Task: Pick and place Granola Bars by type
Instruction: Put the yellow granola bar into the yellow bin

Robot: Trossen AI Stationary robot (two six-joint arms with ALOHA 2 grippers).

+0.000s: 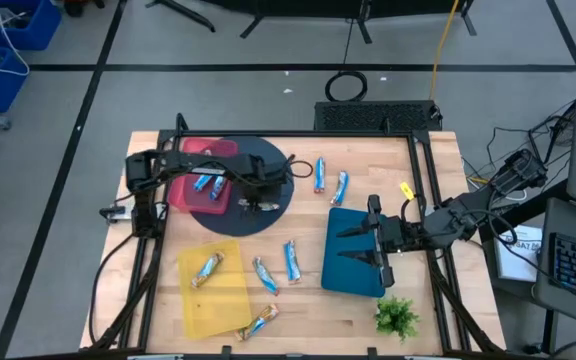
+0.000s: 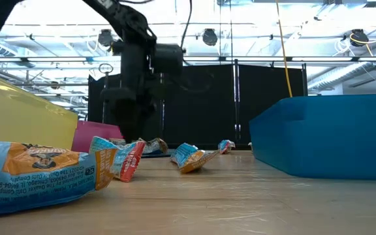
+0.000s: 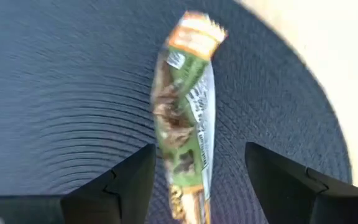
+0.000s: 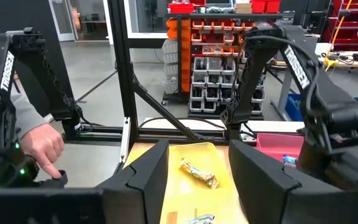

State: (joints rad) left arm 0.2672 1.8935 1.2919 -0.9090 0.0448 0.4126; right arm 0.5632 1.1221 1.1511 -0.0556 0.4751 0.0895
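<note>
My left gripper (image 1: pixel 256 204) hangs spread over the dark mat (image 1: pixel 273 165), a green bar (image 3: pixel 185 118) lying between its fingers. My right gripper (image 1: pixel 360 245) waits spread above the blue tray (image 1: pixel 353 275). Other bars (image 1: pixel 290 262) lie scattered across the table (image 1: pixel 428 320).

Between the left gripper's (image 3: pixel 197 186) spread fingers, a blurred green granola bar (image 3: pixel 188 112) runs off the wrist picture's edge; its print is unreadable. Beyond the right gripper (image 4: pixel 197 180), a person's hand (image 4: pixel 45 149) shows, the body cut off. From above, bar wrappers are too small to sort.
</note>
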